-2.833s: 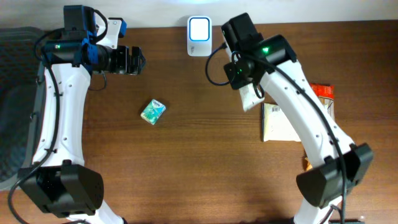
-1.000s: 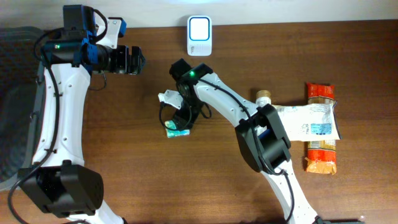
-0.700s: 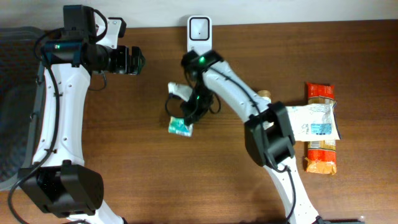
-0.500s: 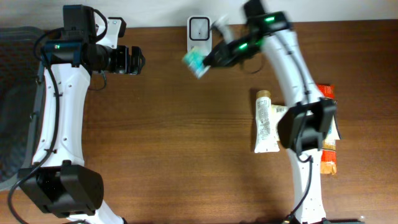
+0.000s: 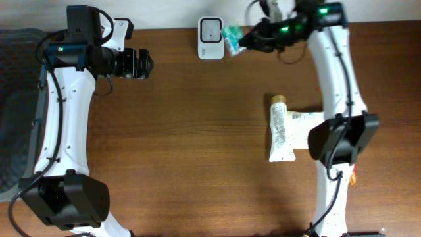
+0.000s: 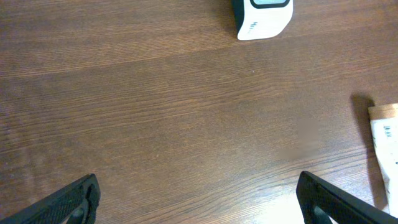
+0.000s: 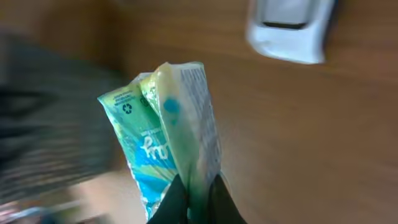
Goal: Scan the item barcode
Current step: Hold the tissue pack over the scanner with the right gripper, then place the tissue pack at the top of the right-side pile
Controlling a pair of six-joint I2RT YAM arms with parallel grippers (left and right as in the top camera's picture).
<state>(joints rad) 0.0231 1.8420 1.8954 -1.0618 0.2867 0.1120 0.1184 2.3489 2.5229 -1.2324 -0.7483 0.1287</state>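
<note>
Wood table (image 5: 197, 151), two arms on it. Left arm (image 5: 62, 118) sits at the left side, left gripper (image 5: 146, 64) spread wide with nothing between the jaws (its wrist view shows only wood, a corner of the scanner and the end of a tube). Right arm (image 5: 335, 79) reaches to the back edge. White tube (image 5: 281, 128) lies flat mid-right, well apart from the action. Scanner (image 5: 210, 29) stands at the back edge, pale face toward the overhead camera. Green packet (image 5: 231, 36) is off the table, in the air just beside the scanner's right side and not over its face. Right gripper (image 5: 248, 41) is clamped on it: in the right wrist view the dark fingertips (image 7: 177, 199) pinch the packet's lower edge, and the rest sticks up free, folded on itself. What looks like a barcode is visible on the pale, greyish side, at the upper right in that view. Handling judgement: thin printed film, very light, soft, probably slick. Weight is no issue for the grip, but an edge pinch gives little control of orientation, so the free end will likely flop, curl or twist when the wrist turns. Best hold looks like the sealed edge or a corner, away from the printed panels, so the fingers don't cover the code. Contents may crush, so a firm squeeze mid-body looks like a bad idea. A creased face may read poorly at the scanner.
</note>
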